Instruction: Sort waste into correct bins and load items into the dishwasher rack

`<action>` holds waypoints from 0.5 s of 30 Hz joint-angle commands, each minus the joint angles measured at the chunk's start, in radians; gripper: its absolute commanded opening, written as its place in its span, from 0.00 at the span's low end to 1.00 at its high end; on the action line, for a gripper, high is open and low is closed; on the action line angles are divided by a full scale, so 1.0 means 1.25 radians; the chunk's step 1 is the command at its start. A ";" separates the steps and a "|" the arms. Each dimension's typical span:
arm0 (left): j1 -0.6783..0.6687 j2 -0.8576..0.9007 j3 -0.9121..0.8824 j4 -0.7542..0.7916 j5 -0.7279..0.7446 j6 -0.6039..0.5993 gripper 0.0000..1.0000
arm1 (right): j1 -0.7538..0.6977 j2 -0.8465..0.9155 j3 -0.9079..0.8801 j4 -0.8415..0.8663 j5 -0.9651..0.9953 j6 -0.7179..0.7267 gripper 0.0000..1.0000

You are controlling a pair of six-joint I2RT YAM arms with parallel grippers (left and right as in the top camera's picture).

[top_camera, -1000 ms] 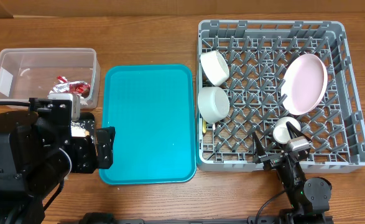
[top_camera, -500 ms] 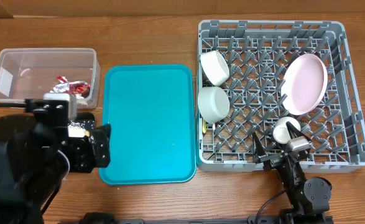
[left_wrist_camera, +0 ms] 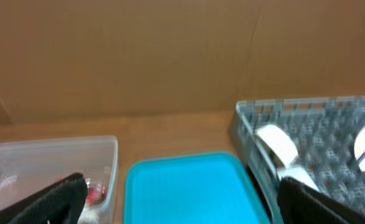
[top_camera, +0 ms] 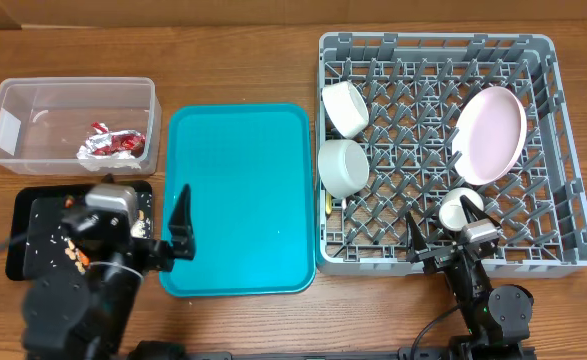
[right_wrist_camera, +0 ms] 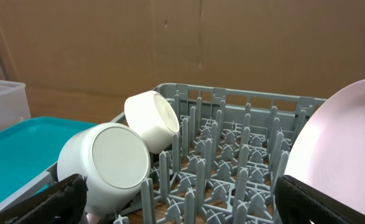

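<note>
The grey dishwasher rack (top_camera: 433, 42) holds two white bowls (top_camera: 345, 108) (top_camera: 343, 165), the pale pink plate (top_camera: 490, 135) standing on edge, and a small white cup (top_camera: 460, 208). A bit of yellow cutlery (top_camera: 330, 205) shows at the rack's left wall. The clear tub (top_camera: 13, 100) holds the red-and-silver wrapper (top_camera: 113, 145). The black tray (top_camera: 33, 235) carries rice and nut scraps (top_camera: 73, 250). My left gripper (top_camera: 138, 228) (left_wrist_camera: 182, 202) is open and empty, high above the teal tray's left edge. My right gripper (top_camera: 448, 232) (right_wrist_camera: 182, 199) is open and empty at the rack's front wall, beside the cup.
The teal serving tray (top_camera: 238, 210) lies between the bins and the rack and shows bare in the left wrist view (left_wrist_camera: 188, 186). The right wrist view shows both bowls (right_wrist_camera: 110, 163) (right_wrist_camera: 151, 118), the plate (right_wrist_camera: 337, 155) and upright pegs (right_wrist_camera: 244, 149). A cardboard wall stands behind the table.
My left arm has turned, uncovering the black tray and its scraps. The right arm and everything in the rack have not moved.
</note>
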 commanded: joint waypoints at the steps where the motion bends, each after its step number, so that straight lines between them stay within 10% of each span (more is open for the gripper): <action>1: -0.008 -0.097 -0.146 0.075 0.027 0.019 1.00 | -0.001 -0.009 -0.009 0.005 -0.005 0.000 1.00; 15: -0.008 -0.391 -0.600 0.396 0.081 0.015 1.00 | -0.001 -0.009 -0.009 0.005 -0.005 0.000 1.00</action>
